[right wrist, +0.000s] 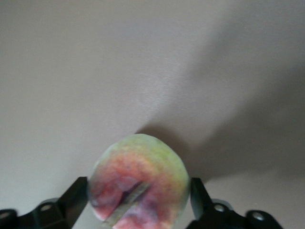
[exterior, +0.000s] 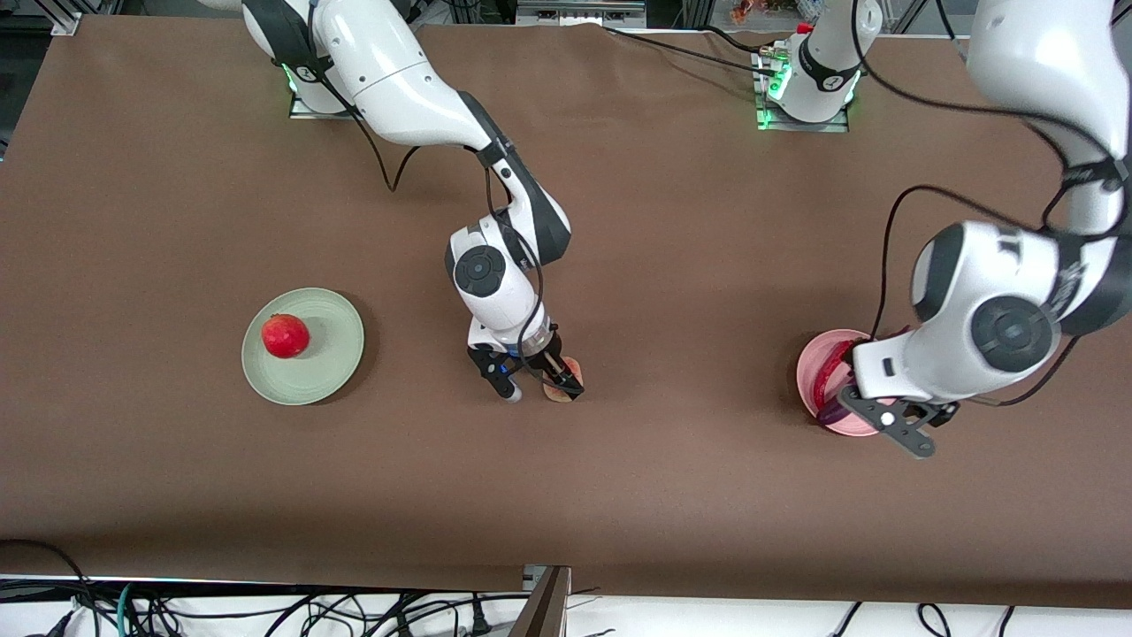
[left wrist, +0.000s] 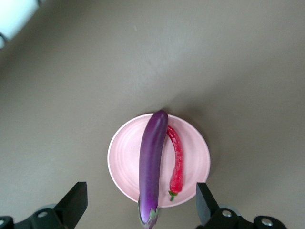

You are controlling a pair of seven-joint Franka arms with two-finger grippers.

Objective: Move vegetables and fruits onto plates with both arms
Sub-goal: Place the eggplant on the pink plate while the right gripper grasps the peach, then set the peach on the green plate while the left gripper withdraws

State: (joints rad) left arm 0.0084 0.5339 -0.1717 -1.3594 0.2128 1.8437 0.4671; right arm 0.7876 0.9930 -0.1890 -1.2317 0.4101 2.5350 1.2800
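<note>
The purple eggplant and the red chili lie side by side on the pink plate toward the left arm's end of the table. The eggplant's cap sticks out over the rim. My left gripper hangs open and empty over that plate, above its edge nearer the front camera. The red pomegranate sits on the green plate toward the right arm's end. My right gripper is open around the pinkish-yellow peach at mid-table, low over the cloth, a finger on each side.
A brown cloth covers the table. Both arm bases stand at the edge farthest from the front camera. Cables run along the edge nearest it.
</note>
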